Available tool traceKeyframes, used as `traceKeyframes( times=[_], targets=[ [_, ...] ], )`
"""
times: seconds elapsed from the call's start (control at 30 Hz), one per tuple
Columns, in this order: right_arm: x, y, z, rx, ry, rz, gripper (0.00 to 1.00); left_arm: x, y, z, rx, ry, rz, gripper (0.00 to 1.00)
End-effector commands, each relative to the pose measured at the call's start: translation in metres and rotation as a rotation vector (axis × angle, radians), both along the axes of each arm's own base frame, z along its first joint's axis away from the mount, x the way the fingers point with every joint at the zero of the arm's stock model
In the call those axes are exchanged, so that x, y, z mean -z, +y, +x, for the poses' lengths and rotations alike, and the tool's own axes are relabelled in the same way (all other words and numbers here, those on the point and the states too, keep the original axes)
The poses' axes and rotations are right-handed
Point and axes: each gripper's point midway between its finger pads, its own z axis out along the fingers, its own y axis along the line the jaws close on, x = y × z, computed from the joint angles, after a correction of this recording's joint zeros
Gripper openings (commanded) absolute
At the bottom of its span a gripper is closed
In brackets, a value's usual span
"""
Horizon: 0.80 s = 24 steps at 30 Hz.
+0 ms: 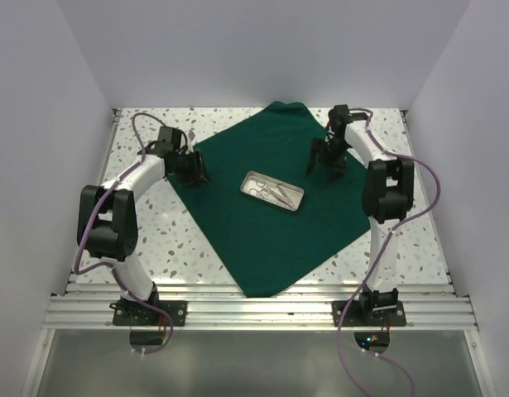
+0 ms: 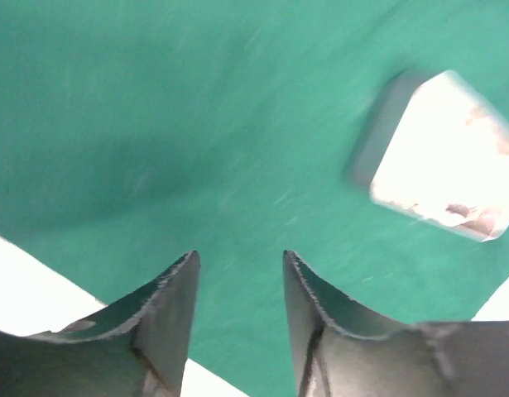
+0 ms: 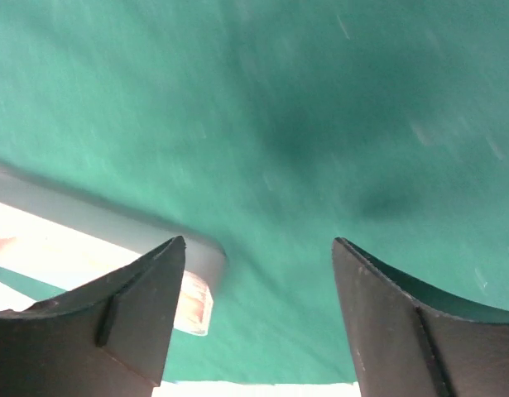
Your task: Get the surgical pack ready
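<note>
The dark green drape [image 1: 262, 240] lies spread flat as a diamond on the speckled table. At its middle sits the small shiny metal tray [image 1: 246, 187] holding steel scissors and forceps [image 1: 276, 193]. My left gripper [image 1: 196, 177] hovers over the drape's left corner, fingers apart with nothing between them. In the left wrist view the gripper [image 2: 240, 260] is over green cloth [image 2: 196, 124], with the blurred tray [image 2: 382, 128] ahead to the right. My right gripper [image 1: 324, 171] stands wide open over the drape's right side. In the right wrist view the gripper [image 3: 258, 244] is over cloth [image 3: 320, 124], with the tray's wall [image 3: 97, 215] at the left.
White walls close in the speckled tabletop [image 1: 155, 240] on three sides. An aluminium rail [image 1: 254, 310] carrying both arm bases runs along the near edge. Purple cables loop beside each arm. Bare table [image 2: 22, 281] shows just past the drape's edge under the left fingers.
</note>
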Motion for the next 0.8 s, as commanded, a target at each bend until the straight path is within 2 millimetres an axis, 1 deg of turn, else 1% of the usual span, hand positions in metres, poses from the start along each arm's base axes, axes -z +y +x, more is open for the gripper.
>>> traceKeyframes(
  times=[0.0,0.03,0.07,0.1,0.13,0.17,0.2,0.27,0.3,0.33,0.4,0.53,0.57,0.63,0.67,0.7,0.73,0.77],
  targets=[
    [-0.060,-0.012,-0.021,-0.037,-0.080,-0.002,0.77,-0.029,-0.010,0.031,0.023,-0.082,-0.054,0.50],
    [-0.062,-0.012,-0.027,-0.027,-0.063,0.003,0.77,-0.028,-0.014,0.031,0.028,-0.077,-0.077,0.55],
    [-0.060,-0.009,-0.038,-0.023,-0.024,0.020,0.76,-0.029,-0.017,0.033,0.030,-0.082,-0.097,0.57],
    [-0.070,0.001,-0.043,-0.005,-0.024,0.074,0.75,-0.032,-0.022,0.033,0.033,-0.083,-0.120,0.61],
    [-0.064,0.006,-0.052,0.004,0.001,0.084,0.74,-0.033,-0.023,0.034,0.036,-0.094,-0.126,0.63],
    [-0.065,0.012,-0.055,0.014,0.000,0.096,0.73,-0.033,-0.023,0.033,0.036,-0.096,-0.126,0.64],
    [-0.072,0.020,-0.060,0.033,-0.009,0.111,0.73,-0.035,-0.023,0.034,0.039,-0.102,-0.123,0.64],
    [-0.065,0.027,-0.067,0.057,0.005,0.101,0.72,-0.037,-0.023,0.032,0.042,-0.106,-0.123,0.64],
    [-0.063,0.029,-0.070,0.093,0.018,0.094,0.72,-0.038,-0.023,0.031,0.044,-0.109,-0.124,0.64],
    [-0.057,0.029,-0.074,0.104,0.029,0.066,0.72,-0.040,-0.023,0.031,0.045,-0.113,-0.125,0.64],
    [-0.053,0.034,-0.076,0.104,0.025,0.057,0.71,-0.045,-0.026,0.029,0.052,-0.128,-0.144,0.64],
    [-0.043,0.041,-0.073,0.079,0.013,0.014,0.69,-0.049,-0.028,0.025,0.063,-0.128,-0.161,0.65],
    [-0.035,0.042,-0.073,0.074,0.033,0.007,0.68,-0.050,-0.029,0.024,0.067,-0.127,-0.164,0.65],
    [-0.030,0.047,-0.073,0.053,0.038,-0.004,0.66,-0.049,-0.029,0.022,0.072,-0.122,-0.162,0.65],
    [-0.024,0.048,-0.072,0.044,0.046,-0.016,0.64,-0.050,-0.029,0.021,0.077,-0.122,-0.162,0.65],
    [-0.022,0.049,-0.073,0.031,0.050,-0.022,0.60,-0.050,-0.029,0.020,0.080,-0.121,-0.162,0.65],
    [-0.020,0.050,-0.071,0.026,0.047,-0.027,0.58,-0.050,-0.029,0.020,0.082,-0.116,-0.162,0.65],
    [-0.013,0.049,-0.073,0.020,0.063,-0.042,0.57,-0.050,-0.029,0.019,0.085,-0.114,-0.165,0.65]
  ],
)
